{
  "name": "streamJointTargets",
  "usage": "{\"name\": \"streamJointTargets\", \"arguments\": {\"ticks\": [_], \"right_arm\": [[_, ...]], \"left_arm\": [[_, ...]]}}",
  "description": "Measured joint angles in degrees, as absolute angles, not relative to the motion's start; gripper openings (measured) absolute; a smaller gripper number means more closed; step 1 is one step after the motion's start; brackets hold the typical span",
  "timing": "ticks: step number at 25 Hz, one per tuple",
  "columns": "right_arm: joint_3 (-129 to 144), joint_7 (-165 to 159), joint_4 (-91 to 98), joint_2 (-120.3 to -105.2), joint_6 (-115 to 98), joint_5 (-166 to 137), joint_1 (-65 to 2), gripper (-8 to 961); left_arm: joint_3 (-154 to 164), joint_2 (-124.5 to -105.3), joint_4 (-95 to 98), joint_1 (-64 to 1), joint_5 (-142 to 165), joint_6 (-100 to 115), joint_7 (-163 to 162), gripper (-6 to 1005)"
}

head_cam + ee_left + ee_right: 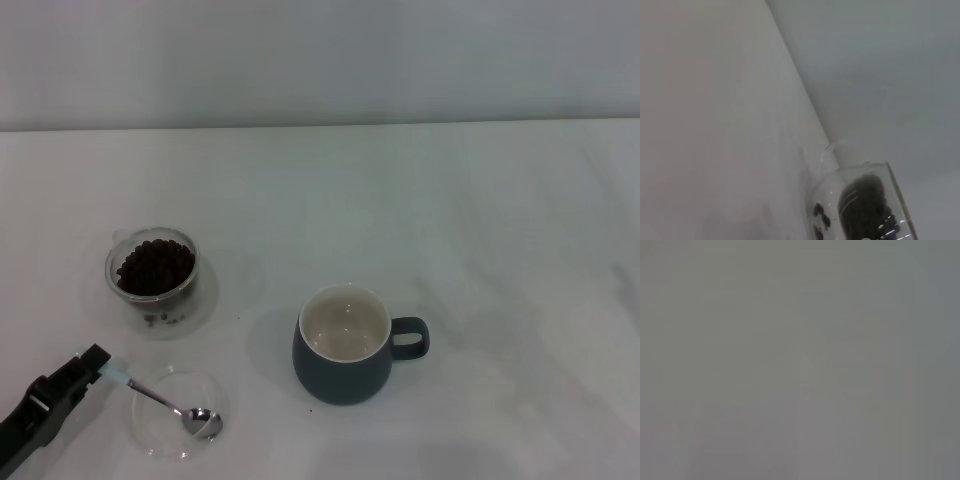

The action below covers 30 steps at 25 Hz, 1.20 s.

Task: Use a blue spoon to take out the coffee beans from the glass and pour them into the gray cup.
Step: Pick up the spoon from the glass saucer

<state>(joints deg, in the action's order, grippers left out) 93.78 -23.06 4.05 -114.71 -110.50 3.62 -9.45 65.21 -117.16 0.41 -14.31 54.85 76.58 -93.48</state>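
Beans are sitting heaped in the glass at our left on the white table, with a few loose ones lying at its bottom near the front wall. We are about to grip the spoon by the tip of its pale blue handle: our left claw is reaching in from the near left corner and is closing on that tip. The spoon is slanting away from the claw toward our right, and its shiny bowl is resting in a shallow clear dish just in front of the glass. The mug is standing upright near the middle of the table, to the right of the glass and the dish and apart from both, its loop handle pointing right. Its off-white inside is showing no beans. From our left wrist we are seeing the glass close by, with the dark beans showing through its wall. Our right arm is appearing in none of the views, and the right wrist view is giving only a plain grey blur.
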Motion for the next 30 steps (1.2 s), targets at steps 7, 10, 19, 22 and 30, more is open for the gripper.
{"name": "streamJointTargets", "arguments": {"ticks": [7,10,19,22,30], "right_arm": [[93.78,-22.92,3.82,-114.82,-110.49,3.60,-9.12,725],[93.78,-22.88,3.79,-114.85,-110.39,3.60,-9.05,725],[93.78,-21.78,3.71,-114.91,-110.39,3.60,-9.05,726],[93.78,-21.37,3.68,-114.95,-110.39,3.60,-9.06,726],[93.85,-21.00,3.69,-114.96,-110.43,3.51,-9.36,725]], "left_arm": [[64.91,-117.25,0.35,-14.11,54.74,76.32,-94.61,242],[64.63,-117.37,0.44,-13.65,54.18,76.29,-93.92,170],[64.72,-117.04,0.93,-13.16,53.70,77.00,-93.67,122],[64.97,-117.08,2.55,-12.50,53.88,77.75,-93.87,122],[64.63,-116.14,3.52,-10.60,51.80,82.15,-94.62,122]]}}
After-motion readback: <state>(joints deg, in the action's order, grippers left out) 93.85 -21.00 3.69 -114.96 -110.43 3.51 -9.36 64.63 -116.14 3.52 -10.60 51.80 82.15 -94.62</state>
